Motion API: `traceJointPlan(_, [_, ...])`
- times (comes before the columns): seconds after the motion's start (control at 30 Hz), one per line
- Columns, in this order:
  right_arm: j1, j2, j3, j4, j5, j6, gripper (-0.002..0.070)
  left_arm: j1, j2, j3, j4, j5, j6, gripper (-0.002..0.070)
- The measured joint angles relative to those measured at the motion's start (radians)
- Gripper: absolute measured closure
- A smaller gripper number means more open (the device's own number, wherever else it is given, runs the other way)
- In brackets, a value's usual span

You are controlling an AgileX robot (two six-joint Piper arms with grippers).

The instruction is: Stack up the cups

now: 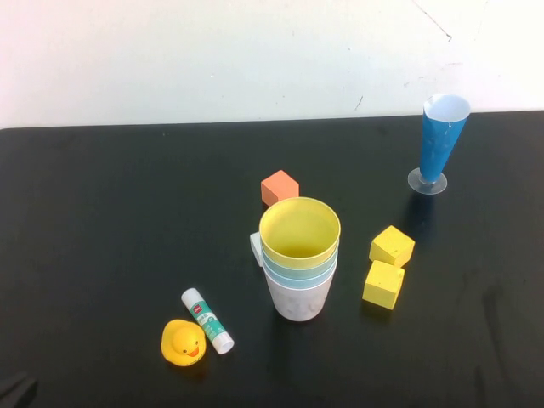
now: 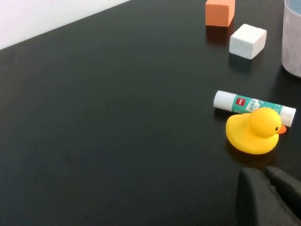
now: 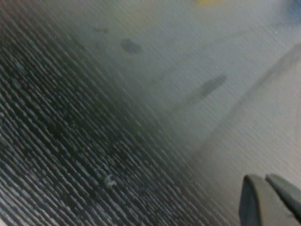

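Nearest the camera lies the rubber duck, touching the near end of the glue stick, both left of centre and clear of the work. Just right of them stands the stack of cups, yellow cup on top, nested in blue-green rims with a pale one at the bottom, so the stacking looks done (which fits both arms being drawn back).

The left gripper sits at the near left edge, well above the table, its dark fingers close together and holding nothing. The right gripper is out of the high view; its fingers too look nearly closed and empty, over a blurred surface I cannot identify.

A white cube is mostly hidden behind the stack. An orange cube, two yellow cubes and the blue cone stand apart.
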Motion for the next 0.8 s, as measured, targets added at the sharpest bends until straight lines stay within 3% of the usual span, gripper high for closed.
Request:
traceJointPlan(0.13, [0.0,0.0,0.0,0.0,0.0,0.0,0.0678,0.0,0.0,0.016,-0.005,-0.002,0.0,0.0673])
traceJointPlan(0.23, [0.0,0.0,0.0,0.0,0.0,0.003,0.0678,0.046,0.0,0.037,-0.043,-0.004,-0.002,0.0673])
traceJointPlan(0.6, [0.0,0.0,0.002,0.0,-0.002,0.003,0.0678,0.434,-0.157,0.149,-0.214,-0.023,0.037,0.0673])
traceJointPlan(0.8, [0.0,0.0,0.002,0.0,-0.002,0.003,0.0678,0.51,-0.232,0.246,-0.241,-0.137,0.083,0.0673])
